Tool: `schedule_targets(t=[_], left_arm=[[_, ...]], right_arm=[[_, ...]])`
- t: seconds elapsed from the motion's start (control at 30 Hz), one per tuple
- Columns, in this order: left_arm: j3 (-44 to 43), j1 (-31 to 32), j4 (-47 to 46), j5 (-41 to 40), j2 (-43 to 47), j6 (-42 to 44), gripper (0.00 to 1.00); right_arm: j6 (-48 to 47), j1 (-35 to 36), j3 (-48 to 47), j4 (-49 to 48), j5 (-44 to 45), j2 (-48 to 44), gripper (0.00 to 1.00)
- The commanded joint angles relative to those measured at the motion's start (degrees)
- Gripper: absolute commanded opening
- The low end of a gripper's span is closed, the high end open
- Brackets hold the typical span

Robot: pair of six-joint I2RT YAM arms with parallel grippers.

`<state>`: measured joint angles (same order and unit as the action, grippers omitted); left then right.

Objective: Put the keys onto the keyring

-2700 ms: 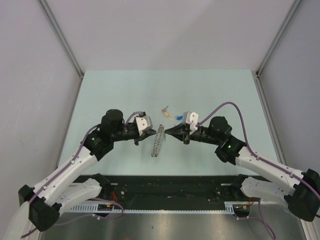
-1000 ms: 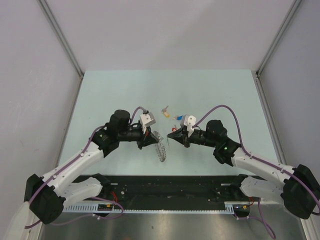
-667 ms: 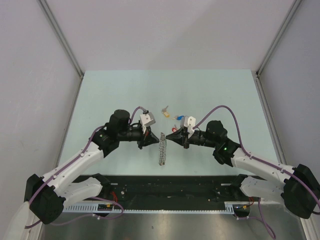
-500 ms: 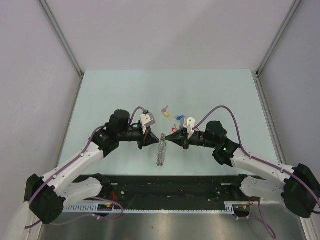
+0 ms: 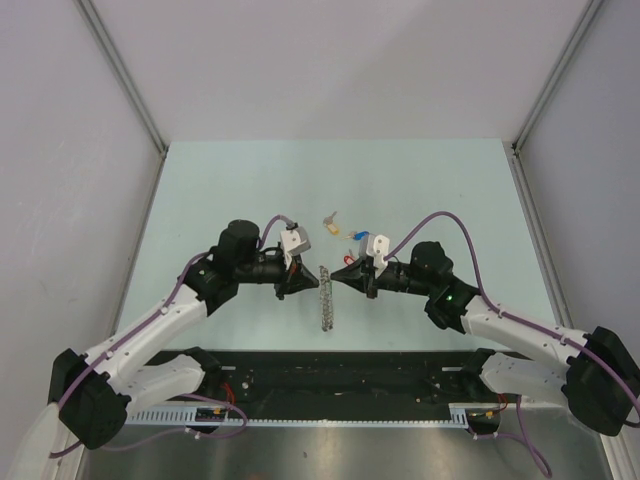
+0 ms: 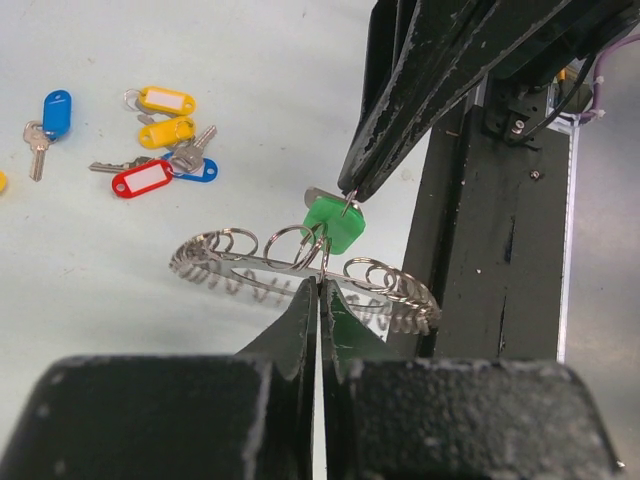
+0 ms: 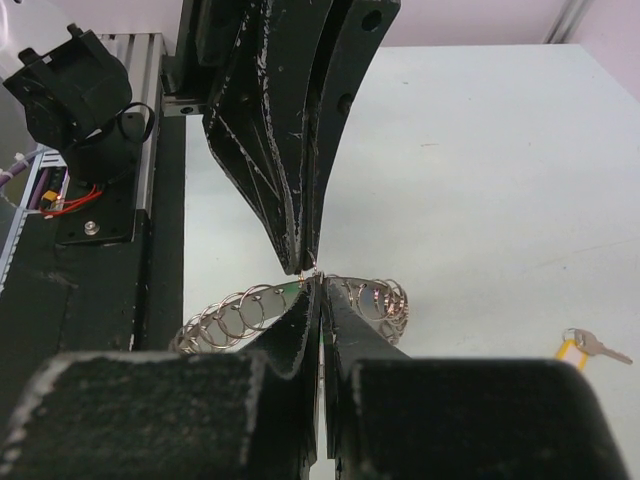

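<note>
Rigid silver scalloped metal keyring (image 6: pixel 290 266) at frame centre, edge-on, pinched in closed left gripper (image 6: pixel 320 287). Right gripper (image 6: pixel 349 192) clamped on green-tagged silver key (image 6: pixel 333 224), touching ring loops. Loose colour-tagged keys (image 6: pixel 152 140) upper left on pale table (image 6: pixel 260 80).

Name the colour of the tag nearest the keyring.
Green tag; the left wrist view shows it best.

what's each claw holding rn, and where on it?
Left claw: shut on the keyring, mid-rim. Right claw: shut on the green-tagged key, at its top end.
</note>
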<state>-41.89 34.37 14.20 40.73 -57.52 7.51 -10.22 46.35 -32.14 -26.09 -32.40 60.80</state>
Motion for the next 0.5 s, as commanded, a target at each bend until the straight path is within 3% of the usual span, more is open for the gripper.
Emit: schedule_targets(t=[0.0,0.47], left_arm=[[-0.04,-0.27,-2.95,2.78,1.79,1.46,0.0],[0.05,-0.27,-3.12,2.78,2.15,1.28,0.0]], right_arm=[[-0.94,0.32,-0.12,-2.3,-0.91,0.46,0.0],[-0.94,0.32,-0.47,-2.48,-2.23,0.99,0.0]])
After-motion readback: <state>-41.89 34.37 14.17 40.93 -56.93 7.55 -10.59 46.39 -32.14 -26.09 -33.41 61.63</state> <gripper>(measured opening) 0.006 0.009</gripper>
